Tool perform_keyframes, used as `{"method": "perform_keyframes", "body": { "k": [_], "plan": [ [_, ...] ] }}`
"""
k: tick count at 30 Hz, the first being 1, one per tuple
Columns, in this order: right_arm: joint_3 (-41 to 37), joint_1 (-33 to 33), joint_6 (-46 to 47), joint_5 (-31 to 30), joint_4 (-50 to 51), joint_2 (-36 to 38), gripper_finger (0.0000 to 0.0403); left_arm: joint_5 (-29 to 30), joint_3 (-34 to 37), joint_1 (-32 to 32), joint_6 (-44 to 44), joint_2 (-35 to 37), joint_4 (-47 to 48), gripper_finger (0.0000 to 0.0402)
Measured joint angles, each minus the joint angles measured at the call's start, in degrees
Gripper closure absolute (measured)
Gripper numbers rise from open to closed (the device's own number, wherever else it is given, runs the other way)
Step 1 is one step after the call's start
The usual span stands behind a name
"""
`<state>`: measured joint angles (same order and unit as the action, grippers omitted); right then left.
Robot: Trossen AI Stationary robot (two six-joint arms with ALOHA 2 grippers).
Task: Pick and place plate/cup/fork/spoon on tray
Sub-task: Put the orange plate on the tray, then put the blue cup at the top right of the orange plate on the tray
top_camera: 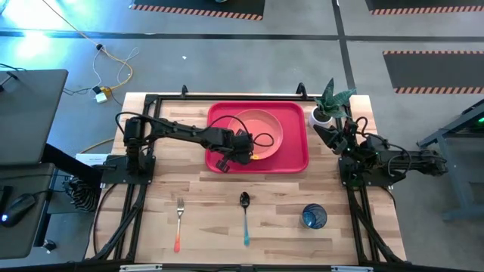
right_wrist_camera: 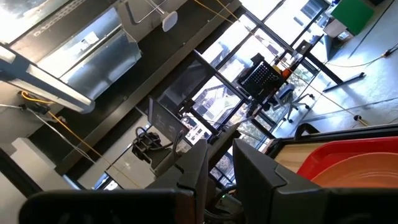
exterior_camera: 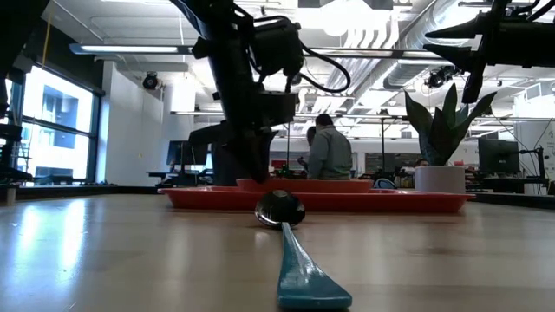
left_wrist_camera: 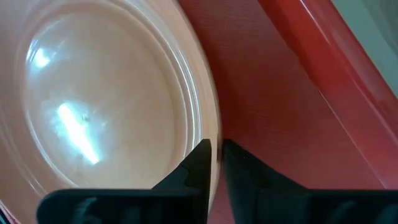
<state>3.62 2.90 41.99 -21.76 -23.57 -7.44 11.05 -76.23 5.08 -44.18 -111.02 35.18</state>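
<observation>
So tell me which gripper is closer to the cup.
Right. The right gripper is parked at the table's right edge beside the potted plant, with the cup nearer the front on that same side. The left gripper is at the plate on the tray.

One plate (top_camera: pixel 261 128), cup (top_camera: pixel 314 217), fork (top_camera: pixel 179 224), spoon (top_camera: pixel 245 217), tray (top_camera: pixel 296 151)

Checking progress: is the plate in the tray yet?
In: the plate lies inside the tray, its rim pinched by the left hand.
</observation>
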Motion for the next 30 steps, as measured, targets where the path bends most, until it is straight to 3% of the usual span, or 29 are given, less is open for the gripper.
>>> {"method": "perform_keyframes", "body": {
  "k": [12,22,26,30],
  "plan": [
    [0.00,0.02,-0.02,2.25,-4.74,0.02,0.0336,2.83,-0.59,-0.67,4.80,0.55,3.63,0.0346],
    [3.11,0.02,-0.71,4.79,-6.42,-0.33,0.0336,0.02,-11.76,-0.52,23.63,1.75,16.75,0.0346],
    [10.03,0.01,-3.33,7.03,2.74,-2.05,0.0336,-0.49,-14.29,-0.07,27.43,3.25,19.15,0.0346],
    [20.47,0.02,-3.14,8.86,22.64,-6.06,0.0336,-1.22,-14.88,0.37,31.34,6.24,21.03,0.0346]
  ]
}}
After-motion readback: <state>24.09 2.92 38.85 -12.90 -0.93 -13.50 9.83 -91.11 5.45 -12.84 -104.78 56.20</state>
